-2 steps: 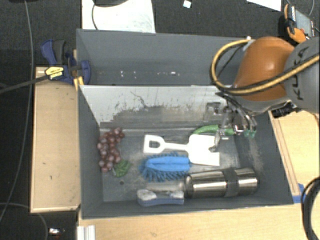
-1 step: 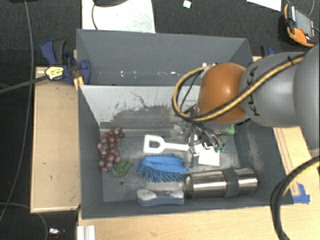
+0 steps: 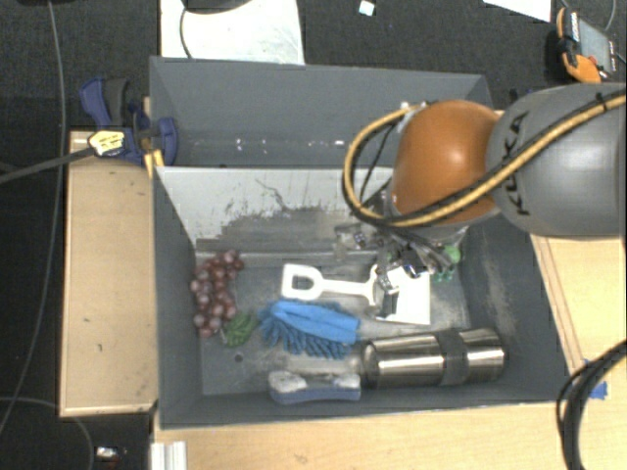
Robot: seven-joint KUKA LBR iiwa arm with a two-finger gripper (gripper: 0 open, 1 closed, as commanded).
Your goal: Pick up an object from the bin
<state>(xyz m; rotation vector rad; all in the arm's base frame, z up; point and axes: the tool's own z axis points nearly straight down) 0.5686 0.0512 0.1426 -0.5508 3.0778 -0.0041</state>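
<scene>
Left in the bin (image 3: 294, 116) lie bumpy purple grapes (image 3: 216, 292), then a bristly blue brush (image 3: 309, 326). The smooth white plastic shovel (image 3: 328, 287) lies flat, its long axis left to right and its handle with the hole pointing left. My gripper (image 3: 400, 280) is over its right end; I cannot tell how far it is open. Below is a shiny metal cylinder (image 3: 431, 357).

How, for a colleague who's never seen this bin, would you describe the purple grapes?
Start at the grey metal bin and go to its floor's left side. There lies the bunch of grapes, just above a small green piece. It alone is a cluster of dark purple balls.
</scene>
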